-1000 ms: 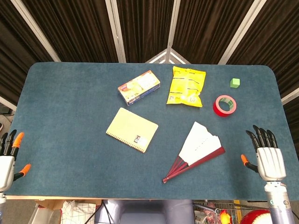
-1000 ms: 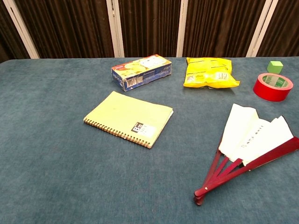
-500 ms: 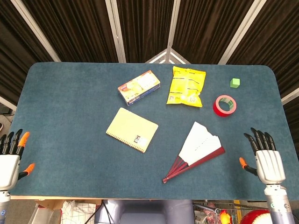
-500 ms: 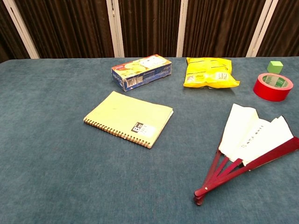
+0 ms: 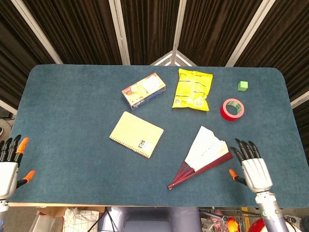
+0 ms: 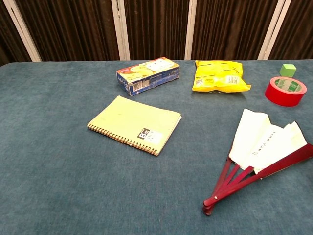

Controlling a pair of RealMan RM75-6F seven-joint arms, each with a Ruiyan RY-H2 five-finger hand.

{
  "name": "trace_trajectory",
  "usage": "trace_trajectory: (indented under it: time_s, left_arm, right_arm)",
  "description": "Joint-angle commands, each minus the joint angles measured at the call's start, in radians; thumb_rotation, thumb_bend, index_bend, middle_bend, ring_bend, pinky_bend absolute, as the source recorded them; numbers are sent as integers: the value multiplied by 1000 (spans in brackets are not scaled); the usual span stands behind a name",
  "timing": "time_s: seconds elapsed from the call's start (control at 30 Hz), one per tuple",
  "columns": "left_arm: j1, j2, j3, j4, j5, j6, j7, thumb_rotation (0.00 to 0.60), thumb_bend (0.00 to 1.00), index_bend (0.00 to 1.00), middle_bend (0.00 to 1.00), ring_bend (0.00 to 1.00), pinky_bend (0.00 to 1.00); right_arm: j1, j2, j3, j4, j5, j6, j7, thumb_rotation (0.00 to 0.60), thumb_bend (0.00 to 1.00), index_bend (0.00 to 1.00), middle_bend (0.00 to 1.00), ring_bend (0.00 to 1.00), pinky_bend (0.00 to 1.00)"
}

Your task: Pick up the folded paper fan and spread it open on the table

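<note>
The paper fan point(image 5: 203, 155) lies on the blue table, partly spread, white leaf up and dark red ribs meeting at a pivot toward the front; the chest view shows the fan point(image 6: 261, 152) at the right. My right hand point(image 5: 253, 171) hovers just right of the fan's outer rib, fingers apart and holding nothing, apart from the fan. At the front left corner my left hand point(image 5: 8, 166) is open too, far from the fan. Neither hand appears in the chest view.
A yellow spiral notebook point(image 5: 136, 134) lies left of the fan. Behind it are a snack box point(image 5: 143, 90), a yellow chip bag point(image 5: 192, 89), a red tape roll point(image 5: 232, 109) and a small green cube point(image 5: 243, 85). The table's front edge point(image 5: 145, 204) runs close to both hands.
My right hand has moved left and toward the front, closing in on the fan's right edge. The left hand shifted only slightly. The fan has not moved.
</note>
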Motion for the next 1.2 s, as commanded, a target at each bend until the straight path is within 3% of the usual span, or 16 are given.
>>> trace_trajectory:
  time_s: [0.03,0.4,0.8,1.2]
  left_arm:
    - [1,7,2,-3,2,0,-16,600,131,41,0,0,0]
    - [17,46,-21,-4,-33,22,-107,600,131,40,0,0,0]
    - [18,40,-22,-4,-36,19,-84,600,131,40,0,0,0]
    - [16,34,-23,-5,-38,15,-69,600,131,43,0,0,0]
  right_arm:
    - [7,-58,-13,45,-17,-8,-30,600,288,276,79,109,71]
    - [26,-211,-43,204,-50,-31,-41,600,288,334,79,114,71]
    - [62,-324,-41,353,-37,-82,8,600,288,381,79,117,71]
    - [84,-375,-38,427,-45,-80,44,600,287,435,80,132,71]
